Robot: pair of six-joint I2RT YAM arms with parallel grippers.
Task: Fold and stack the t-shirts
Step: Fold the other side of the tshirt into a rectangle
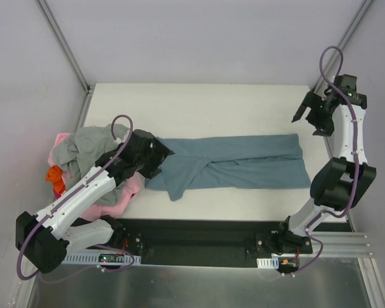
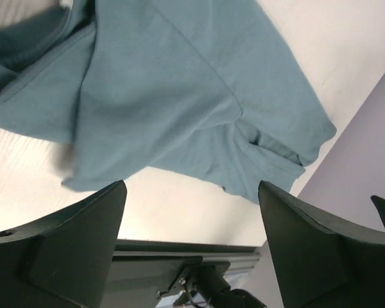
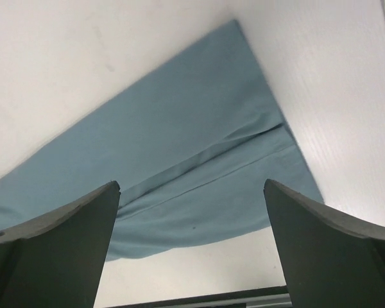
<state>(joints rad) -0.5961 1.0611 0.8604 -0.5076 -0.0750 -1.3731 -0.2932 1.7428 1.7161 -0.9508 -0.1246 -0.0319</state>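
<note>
The slate-blue shirt (image 1: 244, 160) lies mid-frame, its long axis running left to right. The left gripper (image 2: 191, 192) hovers at its left end, jaws apart and empty. The right gripper (image 1: 306, 109) hangs well off at upper right, also spread wide and holding nothing.

In the top view the left end effector (image 1: 158, 165) covers the left end of the slate-blue shirt (image 1: 244, 163), hiding the cloth beneath. Left of that shirt, the left arm (image 1: 83, 192) hides parts of the grey shirt (image 1: 90, 144) and pink shirt (image 1: 109, 208); the orange shirt (image 1: 54, 174) shows only as a scrap. In the left wrist view the slate-blue shirt runs off the top and left edges, its lower left corner blurred; in the right wrist view, off the left edge.
</note>
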